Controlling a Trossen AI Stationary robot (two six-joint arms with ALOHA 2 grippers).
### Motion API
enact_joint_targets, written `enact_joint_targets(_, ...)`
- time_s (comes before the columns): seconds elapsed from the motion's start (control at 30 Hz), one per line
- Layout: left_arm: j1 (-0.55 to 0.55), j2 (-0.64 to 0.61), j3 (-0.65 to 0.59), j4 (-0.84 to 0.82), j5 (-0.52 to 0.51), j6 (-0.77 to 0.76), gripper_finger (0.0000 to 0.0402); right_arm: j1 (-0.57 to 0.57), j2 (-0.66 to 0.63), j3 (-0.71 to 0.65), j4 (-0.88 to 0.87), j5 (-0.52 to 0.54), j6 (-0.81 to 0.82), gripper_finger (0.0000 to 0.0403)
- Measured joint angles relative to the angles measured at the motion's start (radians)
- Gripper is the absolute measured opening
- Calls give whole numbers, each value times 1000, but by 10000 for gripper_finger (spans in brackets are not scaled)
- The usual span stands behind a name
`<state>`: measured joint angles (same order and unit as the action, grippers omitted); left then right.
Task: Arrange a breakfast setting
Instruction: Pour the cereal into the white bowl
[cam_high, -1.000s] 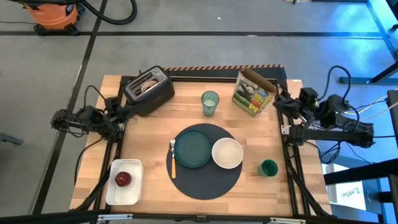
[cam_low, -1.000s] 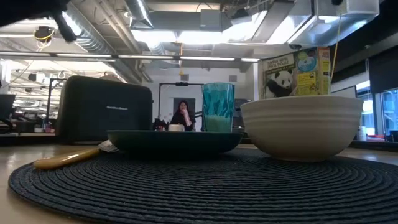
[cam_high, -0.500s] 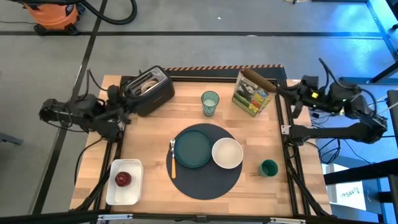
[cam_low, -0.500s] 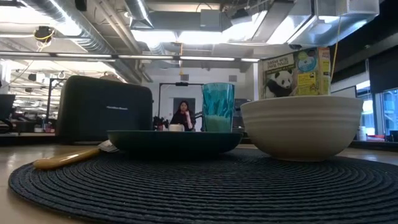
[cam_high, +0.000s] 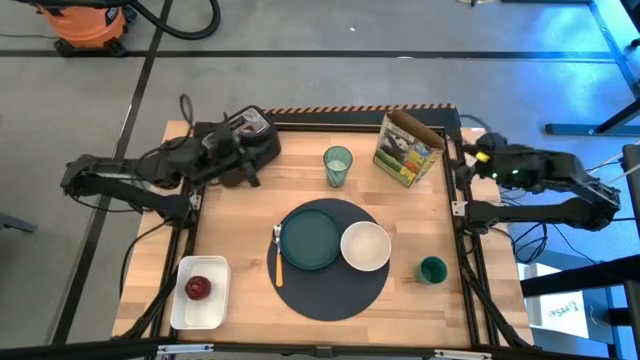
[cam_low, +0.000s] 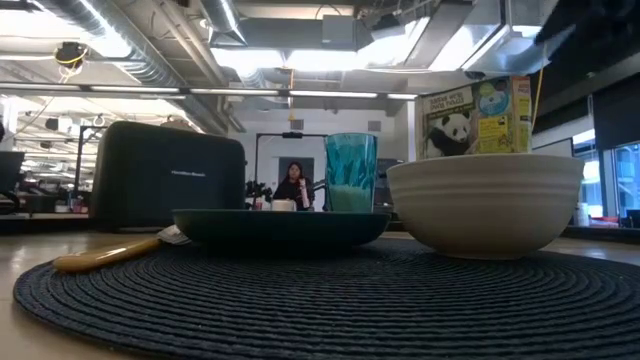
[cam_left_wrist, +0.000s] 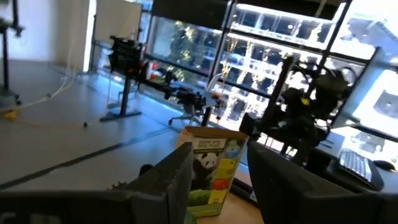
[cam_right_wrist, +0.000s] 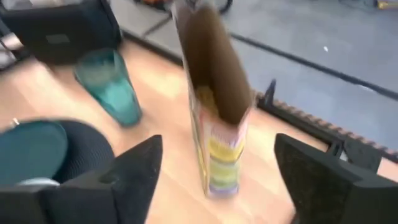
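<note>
The left hand (cam_high: 238, 135), fingers apart and empty, hovers over the toaster (cam_high: 243, 148), where the bagel (cam_high: 238, 131) sits in its slot directly beneath; lifting it looks like the step in hand. The dark teal plate (cam_high: 310, 240) waits well off toward the desk's (cam_high: 400, 200) middle. The right hand (cam_high: 462, 163), also spread and empty, faces the cereal box (cam_high: 408, 148) just ahead, so the next move calls for a reach forward and a pinch.

Grey concrete floor (cam_high: 400, 85); bright ceiling lights (cam_low: 300, 60) overhead.
</note>
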<state>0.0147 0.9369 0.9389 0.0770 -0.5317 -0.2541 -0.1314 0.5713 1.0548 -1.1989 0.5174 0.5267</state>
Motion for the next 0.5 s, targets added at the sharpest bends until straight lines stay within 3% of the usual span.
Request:
enact_joint_targets(0.2,123,94,83,2,119,-30,151,0,0,-174,21,-37,19,323)
enact_joint_targets(0.5,283,179,173,1,348,-34,151,-26,-56,-352,211,45,20,324)
